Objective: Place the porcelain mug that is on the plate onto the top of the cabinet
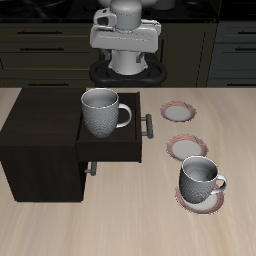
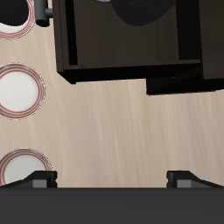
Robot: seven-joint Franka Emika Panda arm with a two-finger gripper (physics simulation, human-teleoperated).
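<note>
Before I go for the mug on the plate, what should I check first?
1. Gripper open and empty: ok.
2. Porcelain mug upright on its plate: ok.
3. Not confused with the other mug, which sits in the open drawer: ok.
4. Cabinet top bare for placing: ok.
5. Gripper above the porcelain mug: not ok, it hangs far back.
</note>
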